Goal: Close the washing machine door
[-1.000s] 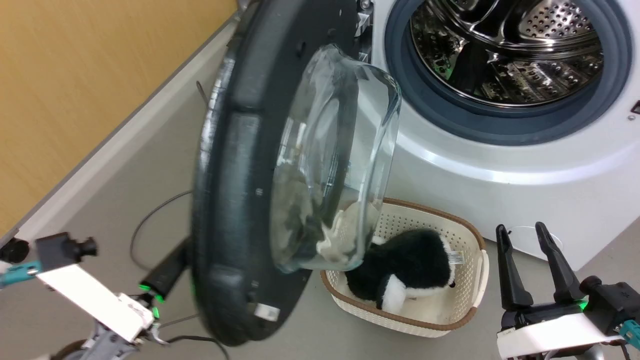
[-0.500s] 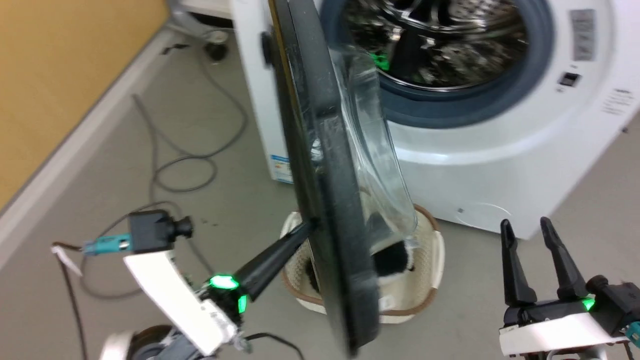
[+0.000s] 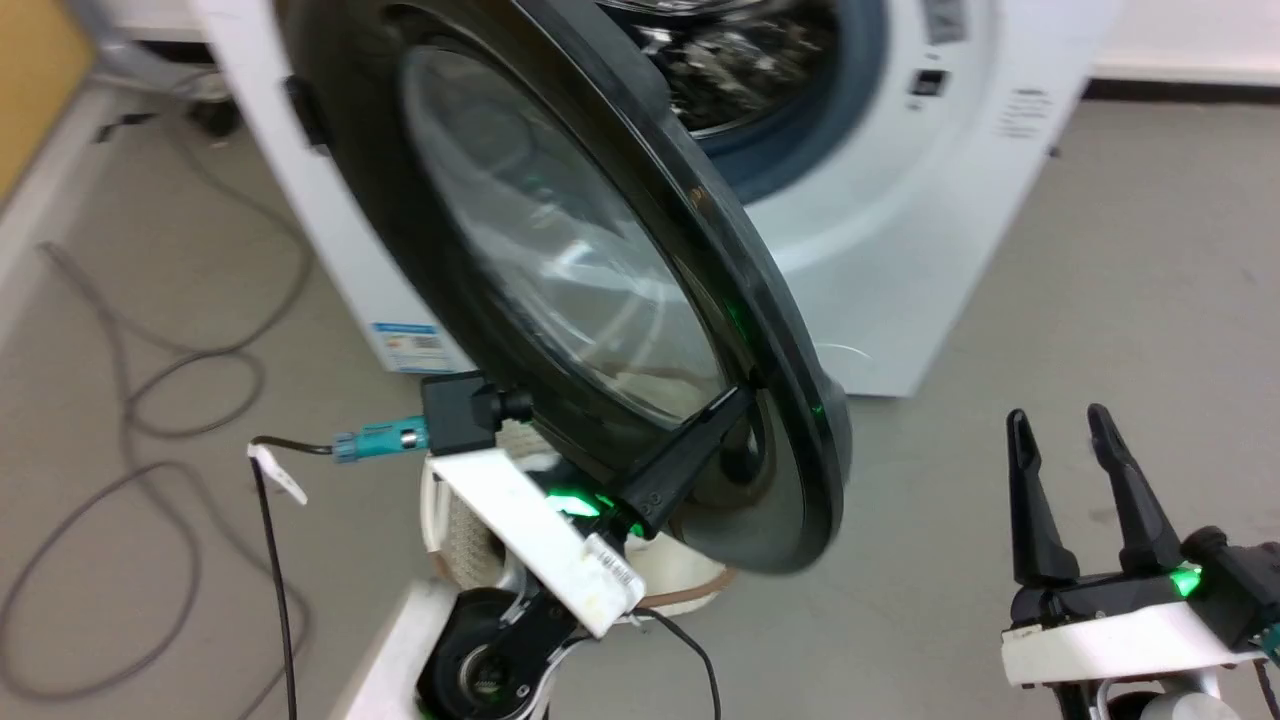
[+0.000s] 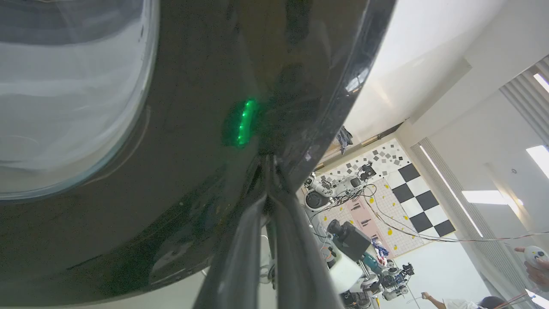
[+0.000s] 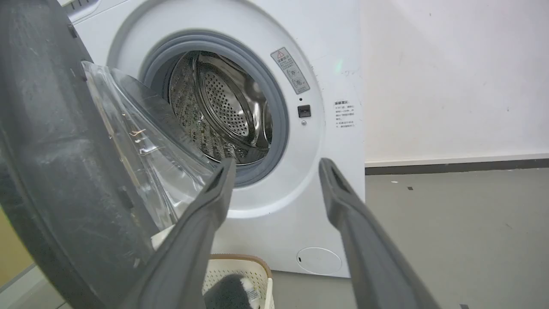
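Pressing with the left pincer (image 3: 735,400), fingers closed together and empty, tips against the lower right rim of the washing machine door (image 3: 560,250). Door at mid-frame in the head view, roughly half swung toward the washing machine (image 3: 900,230) at upper right. Right pincer (image 3: 1058,415) open and idle, lower right. Best to push at that free edge, following the arc squarely until latched. Blue label (image 3: 405,345) and warning sticker (image 5: 290,71): print too small to read, no brand legible.

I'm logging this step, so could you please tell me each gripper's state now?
Left gripper: shut, pressed against the washing machine door.
Right gripper: open, holding nothing.
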Motion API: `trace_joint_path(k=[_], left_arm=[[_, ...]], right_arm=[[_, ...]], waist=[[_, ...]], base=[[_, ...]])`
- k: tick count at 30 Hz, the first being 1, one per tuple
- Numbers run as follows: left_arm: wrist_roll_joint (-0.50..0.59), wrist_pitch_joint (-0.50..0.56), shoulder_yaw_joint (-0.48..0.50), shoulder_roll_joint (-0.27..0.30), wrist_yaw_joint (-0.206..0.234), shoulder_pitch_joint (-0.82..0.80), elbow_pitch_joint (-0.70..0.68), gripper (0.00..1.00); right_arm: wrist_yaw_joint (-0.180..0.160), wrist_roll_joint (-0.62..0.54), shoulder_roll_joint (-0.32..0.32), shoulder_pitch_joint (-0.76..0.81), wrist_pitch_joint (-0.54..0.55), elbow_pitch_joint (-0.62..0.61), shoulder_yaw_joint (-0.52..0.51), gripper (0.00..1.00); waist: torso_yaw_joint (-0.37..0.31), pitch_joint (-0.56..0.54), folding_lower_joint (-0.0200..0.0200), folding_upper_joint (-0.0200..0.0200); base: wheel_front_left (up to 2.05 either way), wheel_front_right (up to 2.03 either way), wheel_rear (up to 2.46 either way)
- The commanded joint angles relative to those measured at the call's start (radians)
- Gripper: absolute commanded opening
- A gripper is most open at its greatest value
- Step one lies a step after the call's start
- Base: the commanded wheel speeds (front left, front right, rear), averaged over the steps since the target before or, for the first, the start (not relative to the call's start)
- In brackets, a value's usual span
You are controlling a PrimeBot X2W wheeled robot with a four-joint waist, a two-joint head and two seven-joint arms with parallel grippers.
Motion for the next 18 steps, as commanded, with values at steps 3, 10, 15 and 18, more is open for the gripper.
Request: trace_joint_path(k=[3,10,15,18], left_arm=[[-0.006,-0.066,-0.047,0.029,-0.005,-0.054,0.073,0.0],[-0.051,-0.176,-0.137,0.087,-0.005,-0.1,0.142,0.0],[-0.03,-0.288,-0.174,0.151,-0.005,-0.094,0.145,0.0],[0.019,-0.381,-0.183,0.194,-0.005,-0.074,0.162,0.22]], right_arm=[[0.001,0.01,0.001,-0.016,-0.004,-0.005,-0.005,1.0],[0.001,0.012,0.001,-0.005,-0.004,-0.004,-0.015,1.0],[0.001,0.014,0.001,0.011,-0.004,0.0,-0.019,1.0],[0.001,0.017,0.001,0.022,-0.004,0.0,-0.019,1.0]], waist=[[-0.077,0.025,0.0,0.0],[-0.119,0.02,0.0,0.0],[-0.113,-0.011,0.0,0.0],[-0.104,-0.038,0.0,0.0]], base=[[0.0,0.0,0.0],[0.0,0.0,0.0],[0.0,0.0,0.0],[0.0,0.0,0.0]])
